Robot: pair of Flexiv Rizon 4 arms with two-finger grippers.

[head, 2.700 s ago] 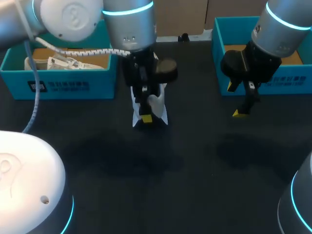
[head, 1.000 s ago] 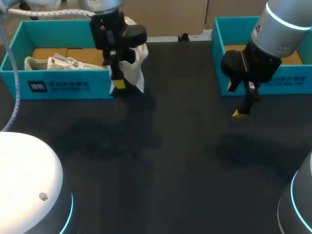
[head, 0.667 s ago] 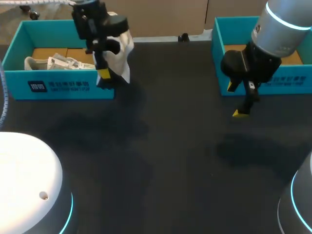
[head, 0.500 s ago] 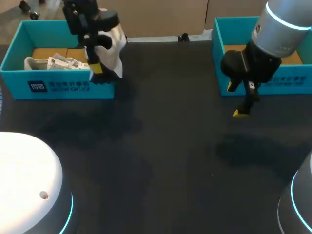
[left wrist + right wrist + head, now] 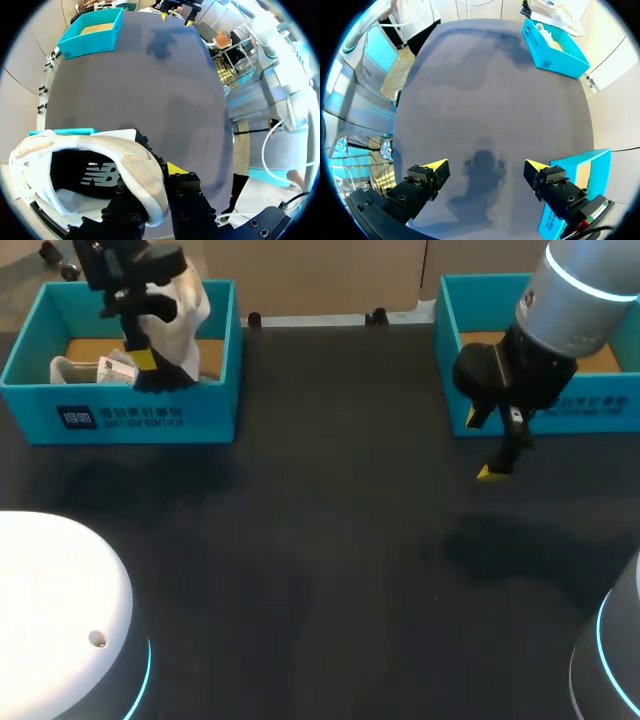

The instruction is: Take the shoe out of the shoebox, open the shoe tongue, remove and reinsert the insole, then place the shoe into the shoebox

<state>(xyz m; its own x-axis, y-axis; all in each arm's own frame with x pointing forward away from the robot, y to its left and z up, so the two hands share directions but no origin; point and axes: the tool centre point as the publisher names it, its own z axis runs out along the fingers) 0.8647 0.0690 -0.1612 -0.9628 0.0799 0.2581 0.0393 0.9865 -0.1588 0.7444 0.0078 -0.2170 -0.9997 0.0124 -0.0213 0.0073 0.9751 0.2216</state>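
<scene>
While reading the head view, note left fingers (image 5: 145,360) clenched on white shoe (image 5: 188,308), holding it aloft over the right end of left shoebox (image 5: 120,418). See second shoe (image 5: 80,368) lying inside at the other end. Log right fingers (image 5: 490,472) spread, gripping nothing, hovering over dark surface (image 5: 330,570) just in front of right shoebox (image 5: 447,340).

Left wrist view: confirm pinch of left fingers (image 5: 176,169) on the collar wall of shoe (image 5: 140,160), one finger inside the opening, one outside. See dark insole seated inside. Glimpse teal rim of left shoebox (image 5: 60,132) just beyond the shoe.

Right wrist view: find right fingers (image 5: 434,166) wide apart over bare surface (image 5: 485,100), right shoebox (image 5: 570,172) just beside them, left shoebox (image 5: 555,50) far across with shoe (image 5: 560,17) above it.

Handling, as judgement: expect light, soft upper that folds under a pinch, not fragile. Prefer hold at collar or stiffer heel; lower gently beside the second shoe.
</scene>
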